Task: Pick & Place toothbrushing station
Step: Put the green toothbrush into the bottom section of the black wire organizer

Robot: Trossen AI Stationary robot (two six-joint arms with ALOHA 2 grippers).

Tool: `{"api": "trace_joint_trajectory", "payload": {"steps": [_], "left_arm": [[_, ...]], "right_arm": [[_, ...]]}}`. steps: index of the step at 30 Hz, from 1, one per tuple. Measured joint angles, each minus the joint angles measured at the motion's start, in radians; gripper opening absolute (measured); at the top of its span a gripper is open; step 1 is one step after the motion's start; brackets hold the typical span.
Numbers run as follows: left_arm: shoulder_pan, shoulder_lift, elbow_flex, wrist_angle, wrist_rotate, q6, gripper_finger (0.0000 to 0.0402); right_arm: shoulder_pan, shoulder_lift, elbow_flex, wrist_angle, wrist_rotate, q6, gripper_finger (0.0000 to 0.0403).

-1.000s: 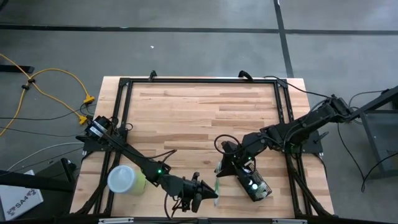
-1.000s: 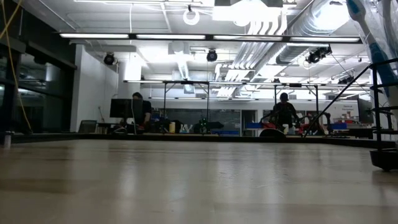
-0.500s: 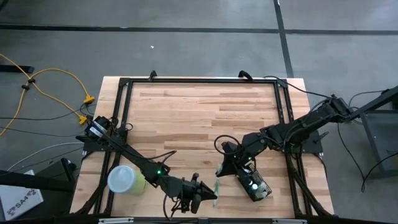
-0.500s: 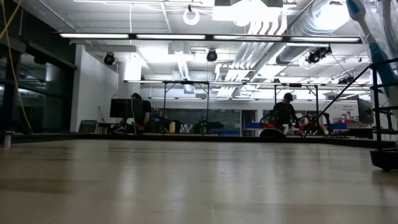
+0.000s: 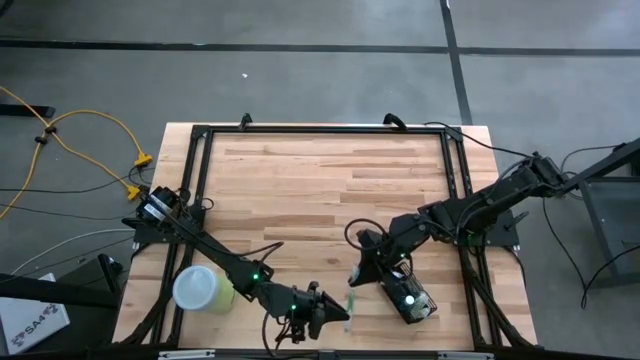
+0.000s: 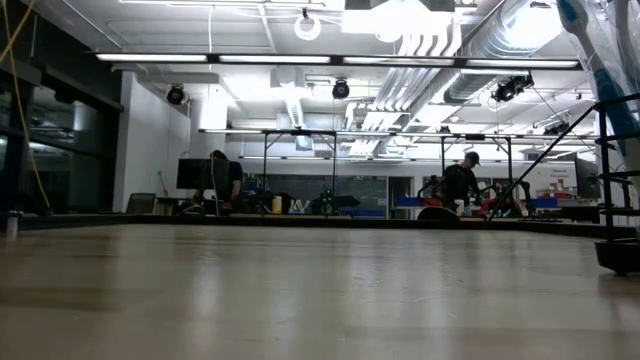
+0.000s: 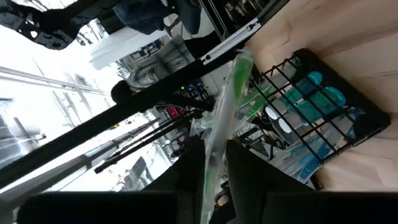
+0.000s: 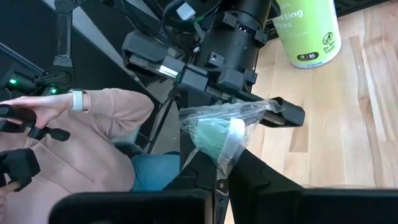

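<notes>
Toothbrushing station (image 5: pixel 408 297) on wooden table (image 5: pixel 320 190), right claw (image 5: pixel 354 276) pinching wrapped toothbrush (image 5: pixel 350 301), left claw (image 5: pixel 335 317) unclear.

left gripper (image 5: pixel 340 316) raised, right gripper (image 5: pixel 354 283) clamped

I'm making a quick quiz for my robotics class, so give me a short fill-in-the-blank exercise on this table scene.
1. The wrapped toothbrush is gripped at one end by the right gripper, whose fingers are ____.
2. The lime-green tub of wipes stands on the table beside the ____ arm.
3. The black wire-mesh holder lies under the ____ arm.
4. The table top is made of ____.

Missing words: shut; left; right; wood
</notes>
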Motion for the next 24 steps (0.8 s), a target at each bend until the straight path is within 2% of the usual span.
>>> {"api": "trace_joint_trajectory", "payload": {"steps": [12, 24], "left_arm": [[0.000, 0.000, 0.000, 0.004, 0.001, -0.032, 0.0109], [-0.007, 0.000, 0.000, -0.005, 0.001, -0.107, 0.0115]], "right_arm": [[0.000, 0.000, 0.000, -0.003, 0.000, -0.001, 0.0007], [0.002, 0.000, 0.000, 0.001, -0.020, 0.020, 0.0007]]}}
